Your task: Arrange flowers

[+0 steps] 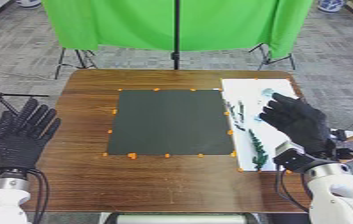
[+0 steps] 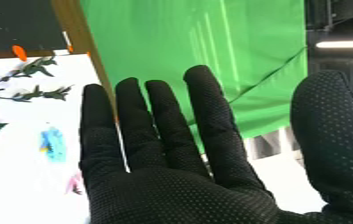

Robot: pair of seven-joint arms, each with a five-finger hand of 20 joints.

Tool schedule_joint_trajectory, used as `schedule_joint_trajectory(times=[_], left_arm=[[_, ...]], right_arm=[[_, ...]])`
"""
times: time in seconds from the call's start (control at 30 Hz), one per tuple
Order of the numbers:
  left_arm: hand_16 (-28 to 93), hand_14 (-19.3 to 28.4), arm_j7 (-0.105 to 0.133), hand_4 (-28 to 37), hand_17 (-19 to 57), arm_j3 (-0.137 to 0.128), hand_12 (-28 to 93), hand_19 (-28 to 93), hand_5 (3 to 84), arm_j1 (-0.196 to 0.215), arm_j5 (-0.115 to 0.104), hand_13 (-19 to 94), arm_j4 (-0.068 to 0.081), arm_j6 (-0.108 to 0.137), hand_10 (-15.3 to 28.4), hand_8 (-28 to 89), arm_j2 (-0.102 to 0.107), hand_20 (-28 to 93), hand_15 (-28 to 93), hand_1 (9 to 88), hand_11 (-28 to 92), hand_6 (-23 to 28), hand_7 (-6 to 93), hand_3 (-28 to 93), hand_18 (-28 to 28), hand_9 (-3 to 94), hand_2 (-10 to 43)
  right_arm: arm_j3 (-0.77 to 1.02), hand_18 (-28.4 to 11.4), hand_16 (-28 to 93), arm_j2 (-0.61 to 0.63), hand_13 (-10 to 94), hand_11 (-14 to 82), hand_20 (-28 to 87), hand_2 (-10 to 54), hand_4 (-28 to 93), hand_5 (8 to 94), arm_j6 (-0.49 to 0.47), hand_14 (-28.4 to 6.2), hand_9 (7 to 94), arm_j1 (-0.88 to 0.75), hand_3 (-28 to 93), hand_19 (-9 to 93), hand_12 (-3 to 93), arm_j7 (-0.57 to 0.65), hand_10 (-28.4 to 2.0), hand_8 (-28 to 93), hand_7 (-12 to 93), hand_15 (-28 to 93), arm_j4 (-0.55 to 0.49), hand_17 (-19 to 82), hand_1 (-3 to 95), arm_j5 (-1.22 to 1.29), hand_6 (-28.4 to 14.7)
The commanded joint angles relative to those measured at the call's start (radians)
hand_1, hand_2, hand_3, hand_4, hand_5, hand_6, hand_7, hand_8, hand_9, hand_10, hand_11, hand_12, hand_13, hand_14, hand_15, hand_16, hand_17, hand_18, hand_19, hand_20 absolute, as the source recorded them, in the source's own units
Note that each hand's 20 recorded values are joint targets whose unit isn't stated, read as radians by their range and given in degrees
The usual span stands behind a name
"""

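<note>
Brown wood makes up the counter, and at its near left corner there's the robot's left hand, gloved in black, its fingers straight and a little fanned, with nothing in them. That one is well apart from the greenery, on the other side of the dark mat from it.

Over on the right, at the near end of the white sheet, a feathery green sprig lies lengthwise, nearer the robot than the right hand's fingers and to the left of its wrist. The right hand is over the right part of the sheet, wide open, fingers straight and thumb held out from them, and it has hold of nothing.

A bit farther along, dark leafy sprigs lie to the left of that hand, by the sheet's left side, apart from the fingers. Farther still, a pale blue piece is close by the fingertips. From the right wrist, you see the right hand with the blue piece apart from its fingers, and a small pink piece near the side of the palm; I can't tell whether the pink one touches the glove.

Orange bits dot the edges of the mat. Past the far edge of the counter hangs a bright green cloth, with a black pole upright in front of it.
</note>
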Motion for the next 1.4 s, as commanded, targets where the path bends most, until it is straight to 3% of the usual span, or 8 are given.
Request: schedule_joint_trajectory(times=[0.03, 0.17, 0.4, 0.83, 0.93, 1.0, 1.07, 1.4], left_arm=[[-7, 13.2, 0.005, -28.3, -3.9, 0.0, 10, 35, 45.5, 0.015, -0.02, 29, -0.003, 0.005, 14.1, -9, -0.005, 12, 29, 25.2, 18, 6.9, 10.9, 73, 14.2, 40.8, 14.8], [-7, 13.2, 0.018, -28.3, -4.0, 0.001, 10, 35, 45.6, 0.016, -0.044, 29, -0.01, 0.05, 14.0, -9, -0.005, 12, 29, 25.2, 18, 7.0, 11.2, 73, 14.2, 40.5, 14.8], [-7, 13.1, 0.032, -28.3, -4.0, -0.004, 10, 36, 46.5, 0.03, -0.094, 29, -0.021, 0.103, 14.0, -9, -0.004, 13, 30, 25.2, 19, 7.3, 11.8, 73, 14.2, 40.8, 14.8], [-7, 14.9, 0.038, -28.3, -4.6, -0.002, 11, 38, 47.2, 0.032, -0.096, 31, -0.02, 0.091, 13.9, -10, -0.004, 14, 37, 25.5, 20, 7.3, 12.8, 74, 14.9, 40.7, 15.2], [-7, 15.0, 0.041, -28.3, -4.6, -0.003, 11, 37, 47.3, 0.033, -0.089, 31, -0.019, 0.086, 13.9, -10, -0.003, 14, 38, 25.6, 20, 7.2, 13.1, 74, 15.0, 40.7, 15.3], [-7, 15.0, 0.037, -28.3, -4.7, -0.015, 11, 38, 47.2, 0.045, -0.052, 30, -0.015, 0.047, 14.0, -10, -0.007, 14, 38, 25.6, 20, 7.1, 13.2, 74, 15.1, 40.6, 15.3], [-7, 14.7, 0.039, -28.3, -4.7, -0.016, 11, 37, 46.8, 0.047, -0.034, 29, -0.018, 0.051, 13.8, -10, -0.011, 14, 38, 25.7, 20, 7.0, 13.1, 74, 15.1, 40.0, 15.3], [-6, 14.6, 0.031, -28.3, -4.7, -0.011, 11, 36, 46.4, 0.048, -0.045, 29, -0.014, 0.035, 13.6, -10, -0.02, 14, 37, 25.9, 20, 7.0, 13.0, 74, 15.2, 39.2, 15.2]], right_arm=[[-0.073, -19.9, 14, 0.084, 40, 12.2, 17, -1.9, -28, 45.8, 0.17, -14.7, 44.7, 0.002, 83, 46, 12.3, 0.088, -16.1, -16, 25, 23, -0.039, 14, 23.8, -0.51, -2.8], [-0.225, -22.0, 13, 0.195, 51, 17.3, 19, -7.2, -28, 53.4, 0.487, -14.8, 56.2, 0.006, 83, 59, 13.0, 0.221, -17.1, -16, 25, 35, -0.004, 18, 27.8, -0.924, -4.2], [-0.299, -23.1, 14, 0.234, 54, 20.7, 21, -9.5, -27, 57.4, 0.362, -15.7, 61.0, 0.012, 80, 80, 14.5, 0.384, -18.3, -15, 22, 49, 0.034, 25, 31.6, -1.41, -5.7], [-0.431, -27.6, 33, 0.287, 50, 48.6, 45, -9.5, -28, 60.6, 0.231, -23.0, 58.1, -0.036, 78, 93, 27.6, 0.511, -21.3, -13, 26, 79, 0.025, 30, 31.7, -1.817, -7.5], [-0.44, -28.2, 35, 0.293, 50, 50.7, 48, -9.5, -28, 60.8, 0.22, -24.1, 57.2, -0.043, 77, 93, 29.0, 0.542, -22.2, -12, 28, 80, 0.012, 31, 32.7, -1.816, -7.9], [-0.449, -28.3, 35, 0.288, 50, 51.4, 49, -9.5, -28, 60.8, 0.185, -24.4, 56.3, -0.052, 77, 93, 29.5, 0.531, -22.9, -12, 28, 80, 0.003, 31, 33.3, -1.797, -8.0], [-0.464, -28.3, 34, 0.282, 49, 51.0, 48, -9.5, -28, 60.8, 0.186, -24.0, 55.7, -0.051, 78, 92, 29.0, 0.536, -23.2, -12, 28, 79, 0.017, 30, 34.7, -1.824, -8.3], [-0.46, -28.4, 32, 0.25, 49, 50.5, 46, -9.5, -28, 60.4, 0.092, -24.1, 55.4, -0.055, 80, 92, 28.1, 0.544, -23.1, -12, 28, 79, 0.036, 31, 40.0, -1.821, -8.5]])
